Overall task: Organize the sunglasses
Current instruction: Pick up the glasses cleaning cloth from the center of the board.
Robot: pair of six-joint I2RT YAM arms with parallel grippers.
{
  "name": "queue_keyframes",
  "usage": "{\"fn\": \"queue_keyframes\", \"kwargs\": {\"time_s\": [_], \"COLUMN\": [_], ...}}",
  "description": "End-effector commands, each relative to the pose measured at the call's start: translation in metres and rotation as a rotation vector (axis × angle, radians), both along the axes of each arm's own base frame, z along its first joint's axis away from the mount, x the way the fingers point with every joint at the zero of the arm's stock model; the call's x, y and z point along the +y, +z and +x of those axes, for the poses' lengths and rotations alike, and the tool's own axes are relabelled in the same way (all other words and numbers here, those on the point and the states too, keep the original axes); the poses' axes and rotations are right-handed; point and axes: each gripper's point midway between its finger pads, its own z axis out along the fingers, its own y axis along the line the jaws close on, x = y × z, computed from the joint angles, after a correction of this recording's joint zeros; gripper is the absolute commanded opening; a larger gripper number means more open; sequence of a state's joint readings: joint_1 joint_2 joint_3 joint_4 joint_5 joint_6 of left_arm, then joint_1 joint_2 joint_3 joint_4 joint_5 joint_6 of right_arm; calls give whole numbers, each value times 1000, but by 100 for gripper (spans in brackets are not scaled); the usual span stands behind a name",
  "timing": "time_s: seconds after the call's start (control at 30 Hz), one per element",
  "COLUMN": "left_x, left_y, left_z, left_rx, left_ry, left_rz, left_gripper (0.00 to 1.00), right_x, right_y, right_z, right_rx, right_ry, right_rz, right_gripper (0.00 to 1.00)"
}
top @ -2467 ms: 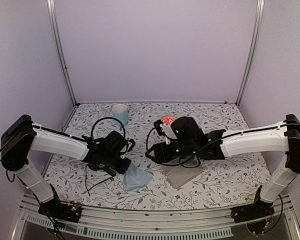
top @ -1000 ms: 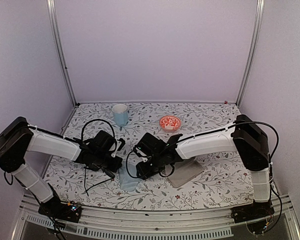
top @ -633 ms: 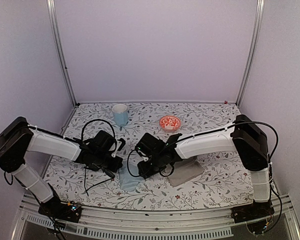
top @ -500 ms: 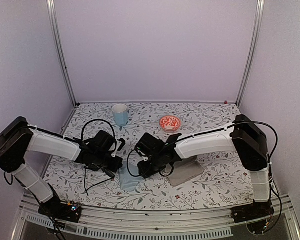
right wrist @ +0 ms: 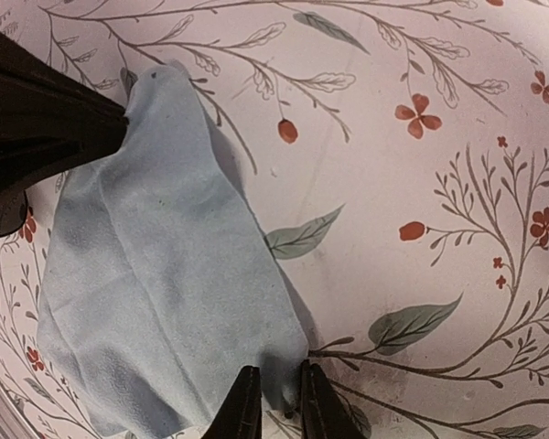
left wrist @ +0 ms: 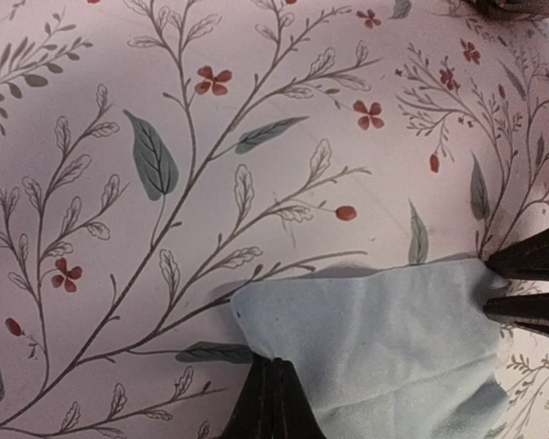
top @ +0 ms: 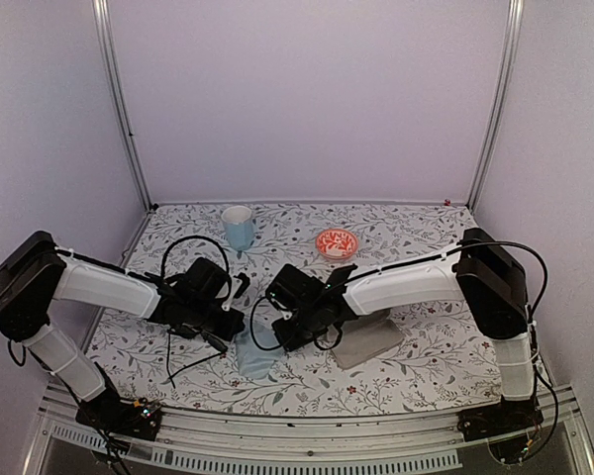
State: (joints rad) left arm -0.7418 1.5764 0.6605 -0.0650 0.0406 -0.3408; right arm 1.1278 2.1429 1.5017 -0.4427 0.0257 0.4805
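Observation:
Dark sunglasses lie on the table by the left gripper. A light blue cloth (top: 255, 356) lies on the flowered table between the two arms. My left gripper (left wrist: 273, 363) is shut on the cloth's (left wrist: 384, 347) far left corner. My right gripper (right wrist: 279, 370) stands low over the opposite corner of the cloth (right wrist: 156, 293); its jaws are a narrow gap apart with that corner lying between them. In the top view the left gripper (top: 236, 327) and right gripper (top: 277, 339) sit at either side of the cloth. Each wrist view shows the other gripper's dark fingers (left wrist: 531, 283) (right wrist: 46, 128) at the cloth's far edge.
A flat grey pad (top: 368, 341) lies right of the cloth, partly under the right arm. A pale blue cup (top: 238, 226) and a small red patterned bowl (top: 337, 241) stand at the back. Black cables loop above both wrists. Metal posts (top: 119, 109) frame the back corners.
The right arm came down to the cloth's corner, and its jaws have narrowed around it. The left gripper stayed shut on the cloth.

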Motion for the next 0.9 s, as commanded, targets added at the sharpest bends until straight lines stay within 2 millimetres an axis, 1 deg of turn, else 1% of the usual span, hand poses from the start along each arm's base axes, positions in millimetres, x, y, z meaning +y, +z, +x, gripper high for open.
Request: {"fn": "queue_keyframes", "kwargs": {"time_s": [0.0, 0.23, 0.4, 0.53, 0.67, 0.87], "left_x": [-5, -10, -14, -18, -22, -24], "left_y": [4, 5, 4, -1, -2, 3], "left_z": [4, 5, 6, 8, 11, 17], "left_rx": [-7, -6, 4, 15, 20, 1], "left_ry": [-9, -11, -19, -23, -27, -22], "left_rz": [-36, -58, -73, -75, -75, -70], "left_gripper": [0, 0, 0, 0, 9, 20], "right_x": [3, -2, -8, -14, -24, -32], "right_y": [6, 24, 32, 35, 34, 30], "right_z": [4, 20, 33, 42, 48, 47], "right_rx": [-37, -82, -108, -127, -145, -143], "right_ry": [-8, -35, -50, -55, -68, -69], "right_rz": [-5, 2, -3, -25, -68, -105], "right_gripper": [14, 0, 0, 0, 0, 0]}}
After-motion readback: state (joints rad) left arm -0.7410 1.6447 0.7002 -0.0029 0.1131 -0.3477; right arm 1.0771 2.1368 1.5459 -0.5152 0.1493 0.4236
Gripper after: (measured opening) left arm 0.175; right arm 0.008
